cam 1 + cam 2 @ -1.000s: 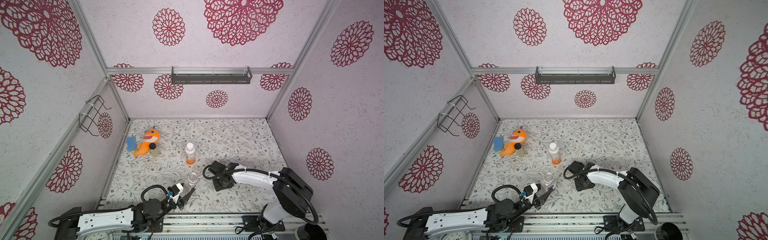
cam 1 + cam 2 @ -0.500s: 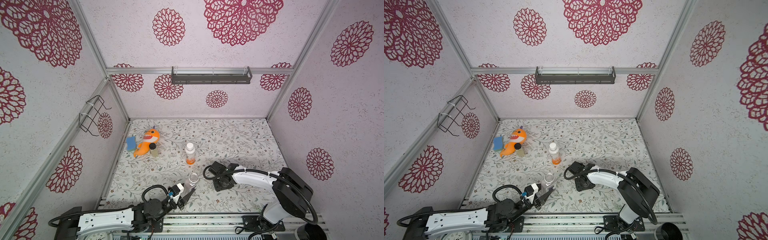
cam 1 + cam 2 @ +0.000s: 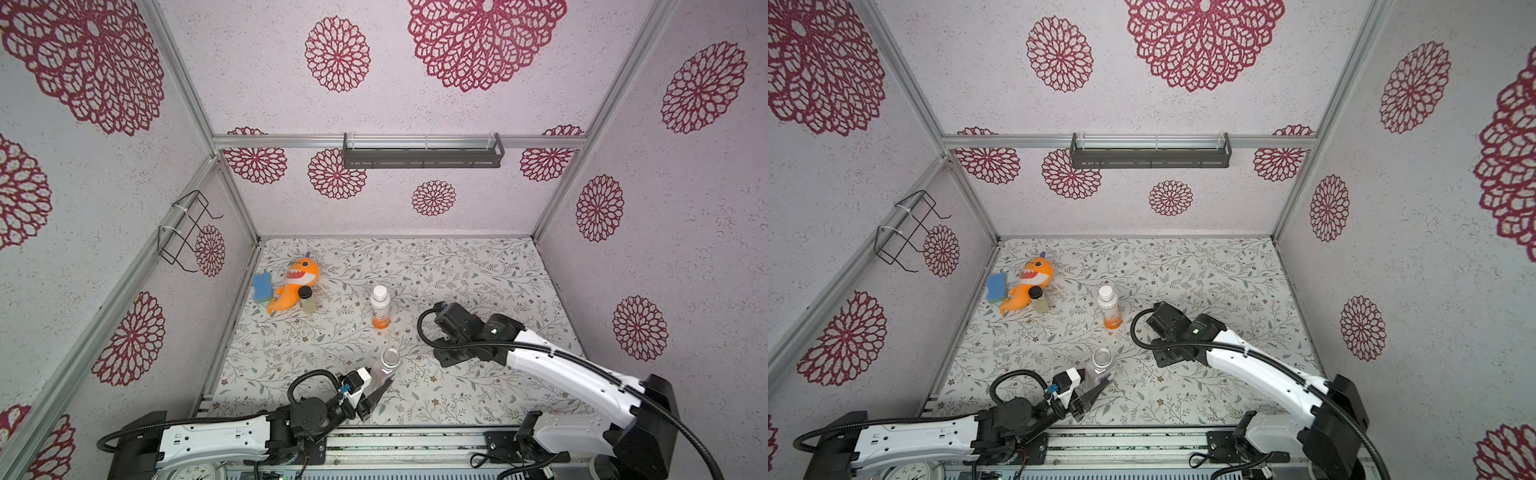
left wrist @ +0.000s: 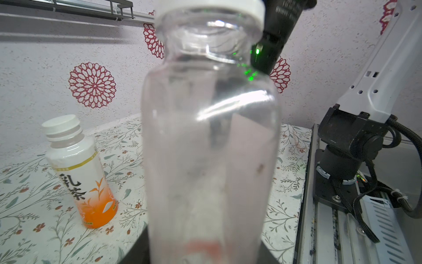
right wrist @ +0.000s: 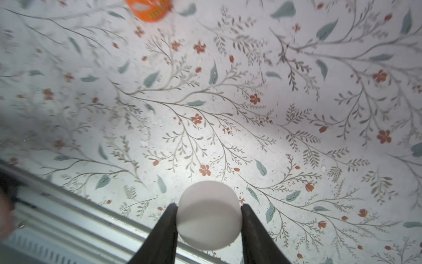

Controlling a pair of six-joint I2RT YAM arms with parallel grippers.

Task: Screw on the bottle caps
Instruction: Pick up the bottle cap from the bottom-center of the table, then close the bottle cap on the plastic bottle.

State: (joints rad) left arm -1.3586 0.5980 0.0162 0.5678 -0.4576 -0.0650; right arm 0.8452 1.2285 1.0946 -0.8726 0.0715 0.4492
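The change is on the right side. The right arm (image 3: 561,370) has its wrist clearly higher above the table (image 3: 457,270) than a second ago. The fingers of the right gripper (image 5: 209,205) have drawn in a little and now pinch the loose white cap (image 5: 209,217) by its sides. That cap sits over the floral surface near the front rail; it does not touch. In both top views the wrist hides it.

The left side has not moved. The left gripper (image 3: 379,377) stays closed narrowly on the lower body of the clear bottle (image 3: 386,360). This bottle is held upright in the air near the front edge with its mouth open, just beside the right wrist.

The orange bottle (image 3: 380,309) remains upright in the middle of the table, with its own cap (image 4: 61,123) on. The toy (image 3: 297,282), the sponge (image 3: 262,286) and the small jar (image 3: 307,299) lie where they did, together at the far left.
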